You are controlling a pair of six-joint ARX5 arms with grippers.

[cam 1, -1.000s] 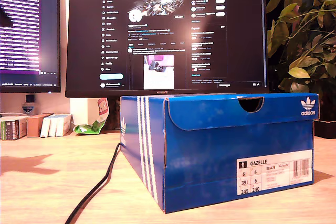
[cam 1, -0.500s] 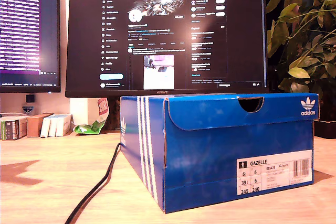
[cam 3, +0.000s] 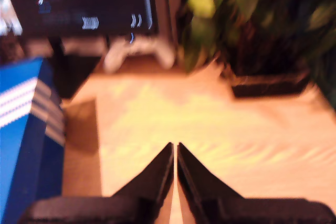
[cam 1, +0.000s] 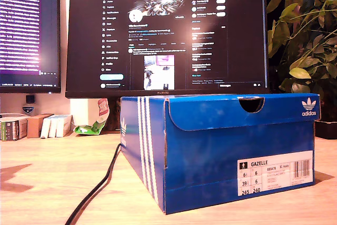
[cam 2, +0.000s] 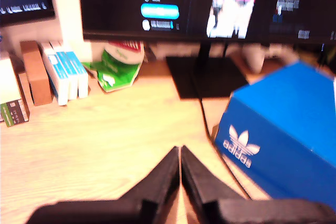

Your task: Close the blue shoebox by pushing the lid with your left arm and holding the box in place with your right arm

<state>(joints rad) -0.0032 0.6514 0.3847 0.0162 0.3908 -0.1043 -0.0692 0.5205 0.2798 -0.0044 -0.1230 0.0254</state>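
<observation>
The blue shoebox (cam 1: pixel 221 151) sits on the counter (cam 1: pixel 47 183) in the exterior view, filling the middle and the 4 o'clock part of the picture, its labelled end facing the camera. Its lid (cam 1: pixel 231 110) already lies flat over the body, front flap tucked down, so I judge the closing done or nearly so. It is cardboard: probably light, fairly stiff at the edges but soft in the middle of the panels, and it will likely slide on smooth wood if pushed from one side only. I would press on the lid near its rim and brace against a side wall low down, not pinch it.

My first end effector (cam 2: pixel 180 169) has its jaws brought together with nothing between them, over bare wood, the box just beside it. My second end effector (cam 3: pixel 175 166) is likewise pressed together and empty, the striped side of the box near it. Neither arm shows in the exterior view.

A black cable (cam 1: pixel 97 188) runs across the wood from the box toward 7 o'clock. Behind stand a monitor (cam 1: pixel 168 35), a second screen (cam 1: pixel 29 30) at 10 o'clock, small packets (cam 1: pixel 37 126) at 9, and a potted plant (cam 1: pixel 305 40) at 2.
</observation>
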